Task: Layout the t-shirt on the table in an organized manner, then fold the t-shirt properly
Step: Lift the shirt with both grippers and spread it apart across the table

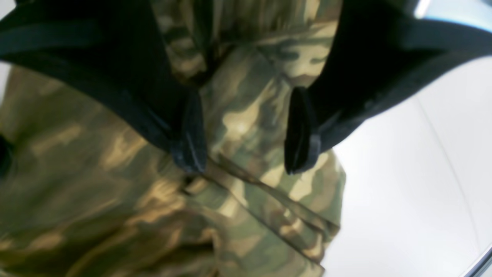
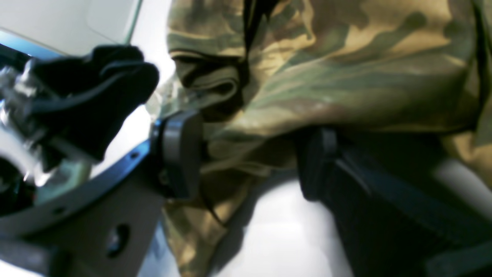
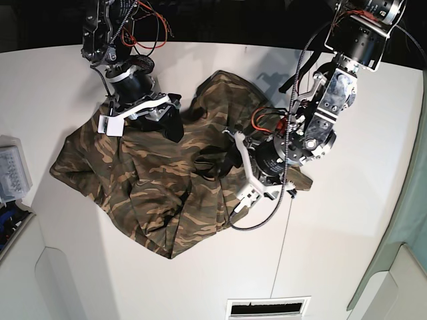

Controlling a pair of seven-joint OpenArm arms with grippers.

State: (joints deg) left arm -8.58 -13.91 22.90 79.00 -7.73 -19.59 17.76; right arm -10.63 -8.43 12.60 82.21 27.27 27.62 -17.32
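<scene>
T-shirt (image 3: 160,193) crumpled on white table (image 3: 347,253), roughly centre-left in base view, bunched, hem hanging toward near edge. Left claw (image 1: 246,154) low over shirt's right side, jaws apart, cloth visible between fingers, nothing pinched. Right claw (image 2: 250,161) at shirt's far-left part, jaws spread, folded fabric lying between and over them, no firm grip seen. Both arms over garment. Thin dark seam line (image 3: 283,253) runs across table below left arm. Wrist views blurred.
</scene>
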